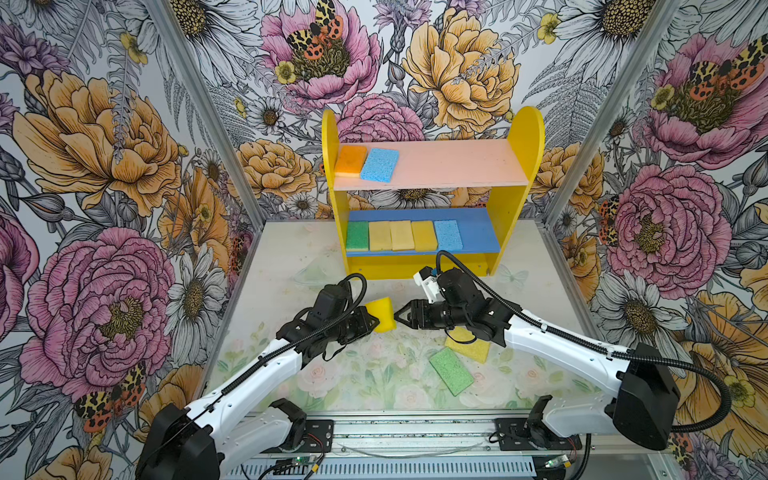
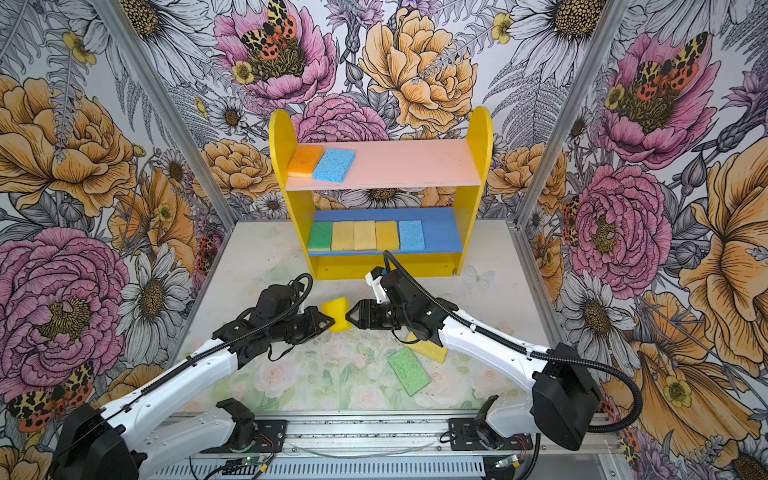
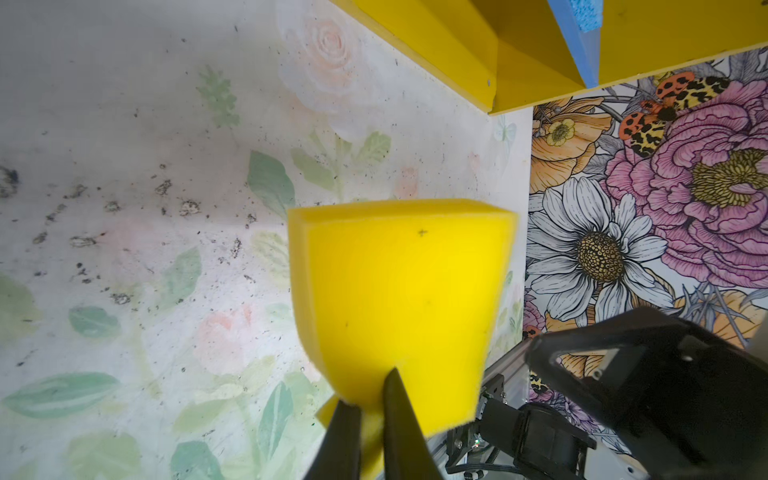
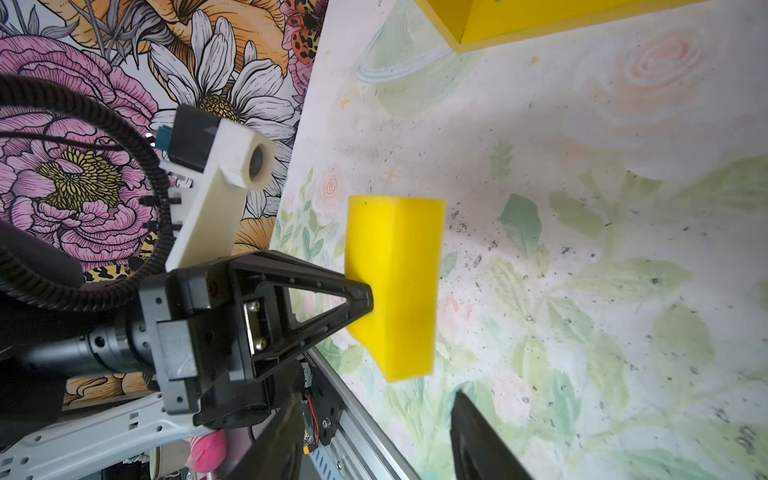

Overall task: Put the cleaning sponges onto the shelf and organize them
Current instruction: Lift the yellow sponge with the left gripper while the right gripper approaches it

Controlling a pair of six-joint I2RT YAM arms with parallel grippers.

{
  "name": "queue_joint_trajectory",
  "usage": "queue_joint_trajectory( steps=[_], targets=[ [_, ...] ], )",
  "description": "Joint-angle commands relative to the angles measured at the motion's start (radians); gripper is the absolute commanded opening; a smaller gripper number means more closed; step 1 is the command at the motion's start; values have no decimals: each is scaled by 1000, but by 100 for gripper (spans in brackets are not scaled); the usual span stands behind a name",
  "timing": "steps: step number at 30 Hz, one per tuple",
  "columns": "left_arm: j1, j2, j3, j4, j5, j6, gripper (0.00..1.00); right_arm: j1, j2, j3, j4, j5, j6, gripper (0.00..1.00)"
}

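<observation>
The left claw (image 1: 375,323) is clamped tight on one end of a bright yellow rectangular foam sponge (image 1: 381,312), pinching it narrow there, and holds it in the air above the pale floral worktop (image 1: 291,257); the right claw (image 1: 397,316) faces it from the other side, jaws spread apart and gripping nothing, tips just beside the sponge's free end. The small yellow-sided wooden shelf (image 1: 525,137) stands at the back of the worktop; its pink upper board carries an orange sponge (image 1: 351,160) and a blue sponge (image 1: 379,165) side by side at the left end; its blue lower board carries a row of five: green (image 1: 357,236), two pale tan (image 1: 380,236), darker yellow (image 1: 424,235), blue (image 1: 448,235). A loose green sponge (image 1: 451,371) and a pale yellow sponge (image 1: 467,347) lie on the worktop, the latter partly under the right arm.
</observation>
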Motion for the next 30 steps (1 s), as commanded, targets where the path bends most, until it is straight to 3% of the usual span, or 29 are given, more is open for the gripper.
queue_joint_trajectory(
  steps=[1, 16, 27, 30],
  targets=[
    [-18, -13, 37, 25, -32, -20, 13, 21, 20, 36, 3, 18, -11, 54],
    [-63, -24, 77, 25, -40, -46, 13, 45, 40, 33, -2, 78, -1, 41],
    [-92, -14, 96, 24, -53, -49, 13, 46, 47, 46, -26, 151, 5, 39],
    [-97, -4, 102, 24, -54, -47, 13, 50, 50, 51, -27, 151, 2, 33]
  ],
)
